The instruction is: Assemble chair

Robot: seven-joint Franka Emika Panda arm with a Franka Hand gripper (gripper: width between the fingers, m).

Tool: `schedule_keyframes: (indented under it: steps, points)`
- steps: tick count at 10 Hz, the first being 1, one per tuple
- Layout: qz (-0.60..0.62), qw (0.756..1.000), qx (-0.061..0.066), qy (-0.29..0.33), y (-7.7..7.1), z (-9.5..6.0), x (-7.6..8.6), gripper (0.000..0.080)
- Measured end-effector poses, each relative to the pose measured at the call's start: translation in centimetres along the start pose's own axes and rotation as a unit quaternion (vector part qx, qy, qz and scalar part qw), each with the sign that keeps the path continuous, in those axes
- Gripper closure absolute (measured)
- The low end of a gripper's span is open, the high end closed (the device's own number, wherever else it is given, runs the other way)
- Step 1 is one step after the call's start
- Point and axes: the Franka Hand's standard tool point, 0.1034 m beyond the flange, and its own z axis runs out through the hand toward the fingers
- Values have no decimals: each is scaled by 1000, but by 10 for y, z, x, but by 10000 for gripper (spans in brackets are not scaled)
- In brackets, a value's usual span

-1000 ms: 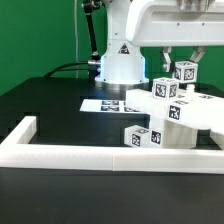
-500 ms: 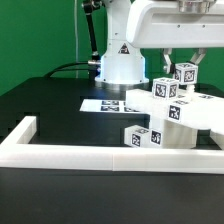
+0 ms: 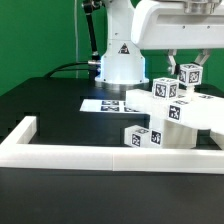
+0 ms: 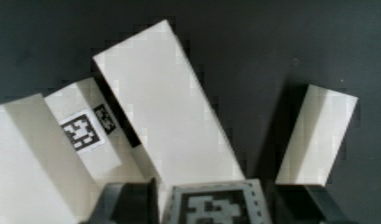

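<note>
my pincer is closed on a tagged chair piece, now moved slightly right over the chair; placing seems near.

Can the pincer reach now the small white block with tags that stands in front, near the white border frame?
Probably not at once. The pincer is shut on a tagged chair piece, so it must first let that go. Otherwise the way looks free: nothing covers the small block from above.
</note>
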Motion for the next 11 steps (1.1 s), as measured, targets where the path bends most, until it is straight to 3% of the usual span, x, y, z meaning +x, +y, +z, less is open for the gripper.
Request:
schedule_keyframes:
  steps: [11]
  points:
    - [0,1000,-1,-1,-1,3,1,506]
